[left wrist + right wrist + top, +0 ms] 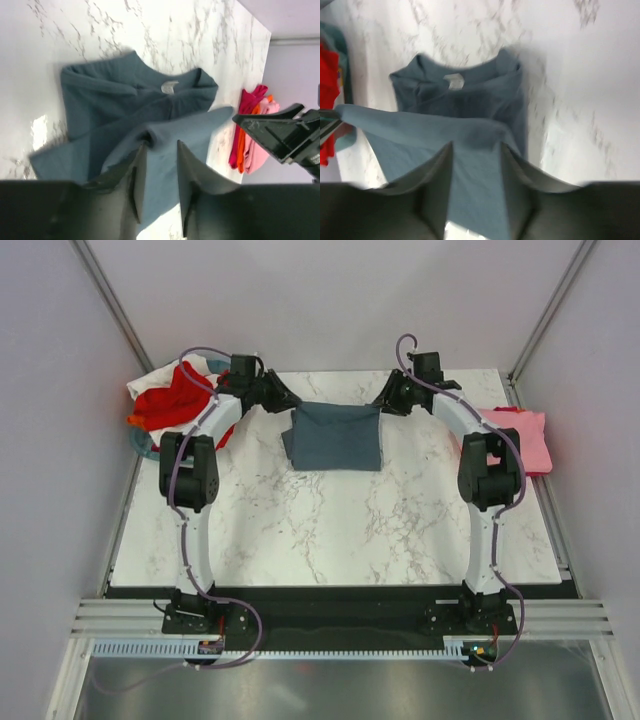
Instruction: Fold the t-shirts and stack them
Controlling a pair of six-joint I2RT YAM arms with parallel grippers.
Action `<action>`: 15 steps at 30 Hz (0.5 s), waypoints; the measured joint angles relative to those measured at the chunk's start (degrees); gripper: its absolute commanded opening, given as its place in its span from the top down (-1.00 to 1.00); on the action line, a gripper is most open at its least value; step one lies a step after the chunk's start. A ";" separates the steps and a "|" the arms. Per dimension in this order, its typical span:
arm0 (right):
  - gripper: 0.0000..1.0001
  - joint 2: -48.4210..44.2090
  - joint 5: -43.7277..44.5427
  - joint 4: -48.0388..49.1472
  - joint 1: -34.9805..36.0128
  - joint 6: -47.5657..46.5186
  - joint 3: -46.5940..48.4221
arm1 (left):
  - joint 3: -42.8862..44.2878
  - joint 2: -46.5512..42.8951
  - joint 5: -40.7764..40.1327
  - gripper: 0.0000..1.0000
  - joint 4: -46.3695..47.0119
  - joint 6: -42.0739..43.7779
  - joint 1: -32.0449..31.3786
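left claw (161,147) lets go of slate shirt (335,438) far edge | right claw (476,147) lets go of same edge | pink stack (520,435) right, basket (140,446) left

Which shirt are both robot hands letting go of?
The blue-grey t-shirt in the middle: left gripper and right gripper are both letting go of it. The red pile and pink pile sit off to the sides.

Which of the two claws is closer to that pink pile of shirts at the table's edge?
Right. The right gripper is letting go of the blue-grey shirt at the corner on the side of the pink pile; the left gripper is letting go of the opposite corner, farther away across the shirt.
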 measured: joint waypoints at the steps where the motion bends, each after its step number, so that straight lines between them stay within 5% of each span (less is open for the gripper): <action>1: -0.30 2.23 -0.17 0.33 -0.24 -0.09 2.01 | 2.43 2.54 0.26 -0.04 0.33 -0.22 0.13; 3: -0.36 7.93 -0.42 1.38 -0.72 0.55 6.69 | 5.27 6.14 0.35 -0.61 0.61 -1.16 0.39; 5: -0.36 12.04 -0.46 1.84 -1.01 0.68 9.46 | 6.67 8.63 0.22 -0.78 0.61 -1.51 0.76; 15: -0.35 9.90 -1.95 11.34 -1.51 -0.83 -1.36 | 6.82 9.81 -1.38 -0.78 0.31 2.56 1.36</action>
